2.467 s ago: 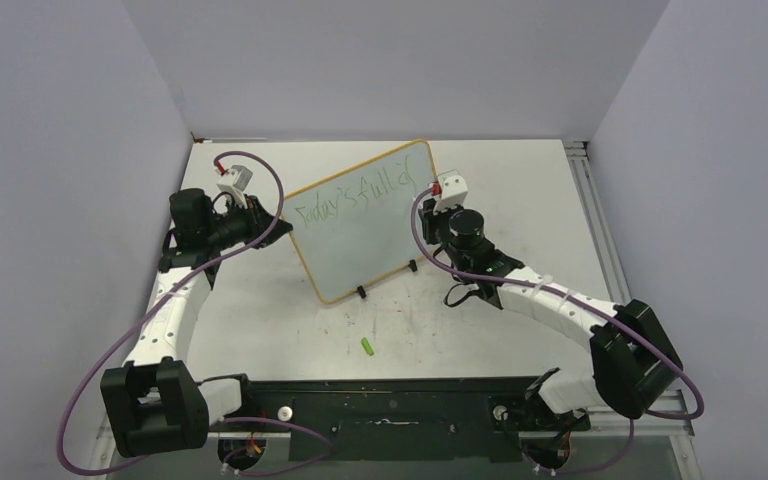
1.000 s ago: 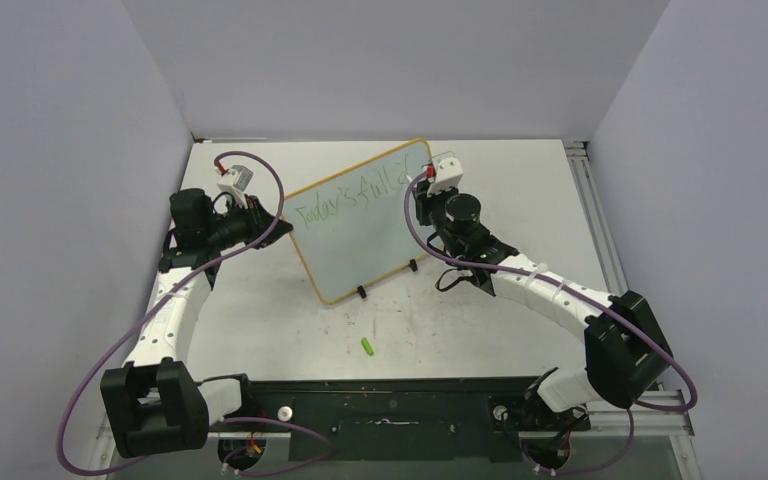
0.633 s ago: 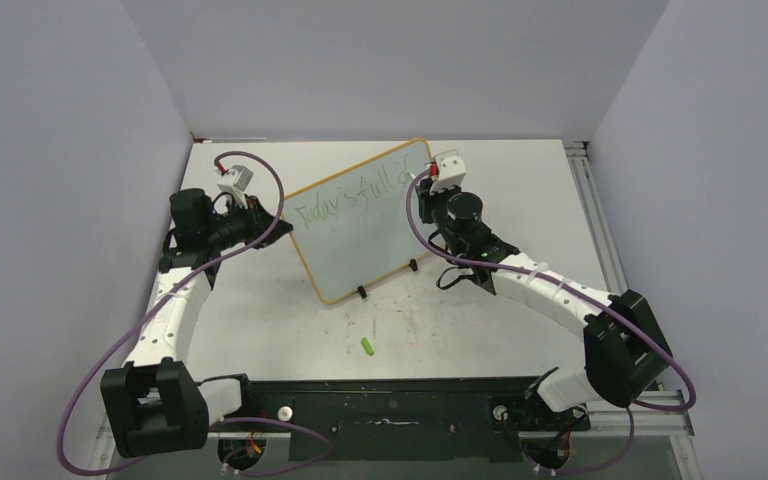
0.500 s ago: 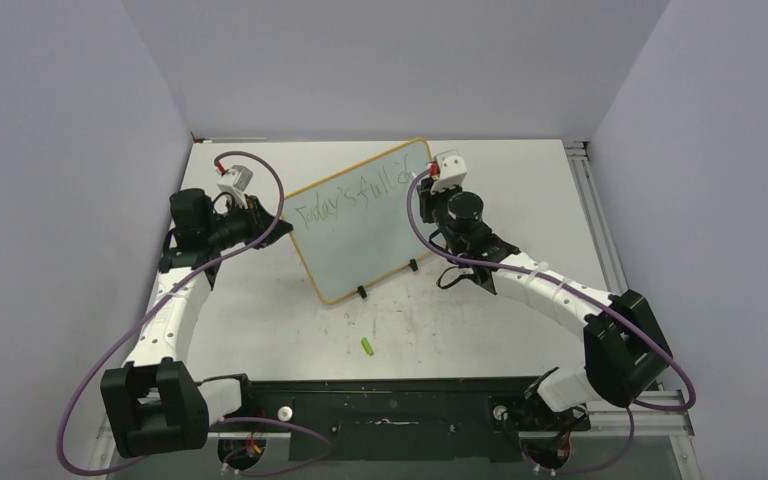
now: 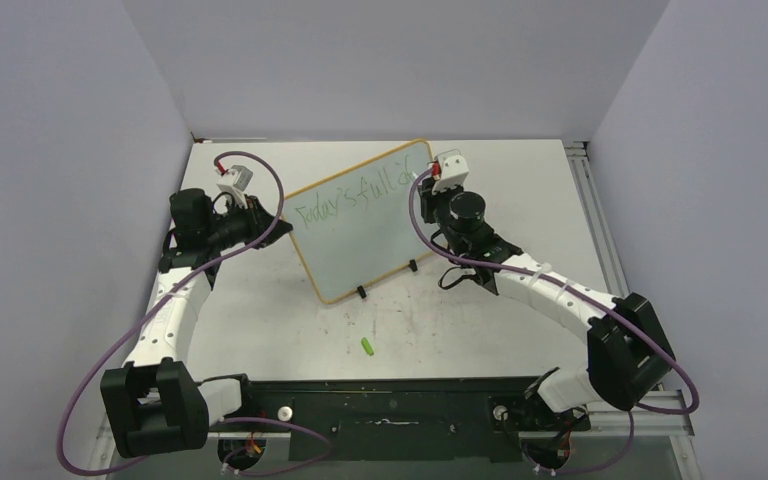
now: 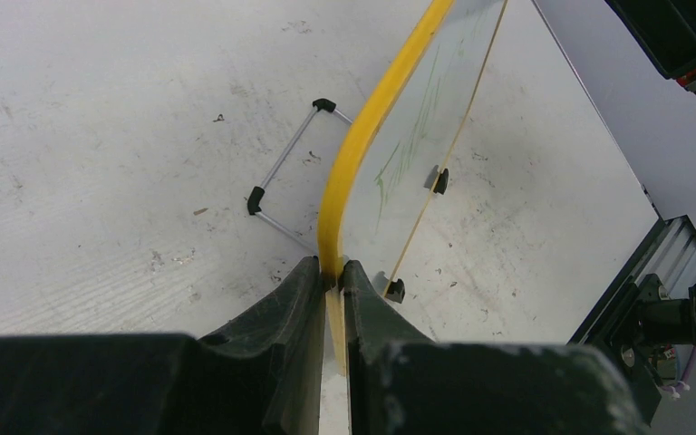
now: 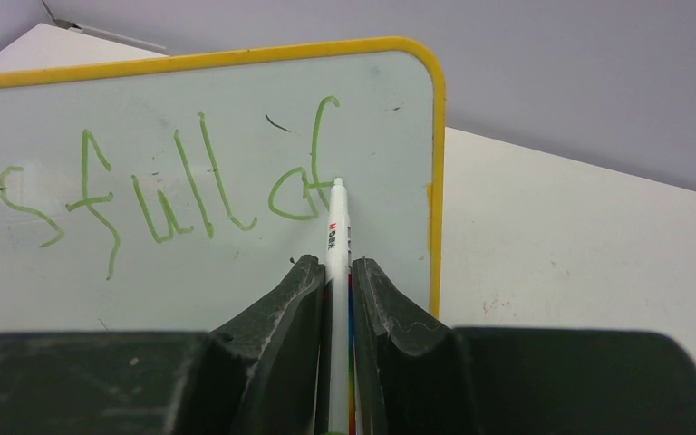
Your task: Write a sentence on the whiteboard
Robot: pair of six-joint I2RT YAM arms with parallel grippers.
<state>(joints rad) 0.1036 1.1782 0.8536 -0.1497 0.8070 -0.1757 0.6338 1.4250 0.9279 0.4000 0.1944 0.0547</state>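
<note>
Whiteboard (image 5: 360, 225) stands tilted at the middle of the table (image 5: 520, 190), its nine o'clock edge pinched in my left jaws. The right wrist view shows my right jaws clamping a white marker (image 7: 336, 227), tip at the green sentence (image 7: 172, 195), two o'clock corner.

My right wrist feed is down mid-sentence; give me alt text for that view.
The right jaws are shut on a white marker, its tip at the f of "of" in the green sentence, which shows "full of" here. The whiteboard, yellow-framed, fills the left; white tabletop lies right.
</note>
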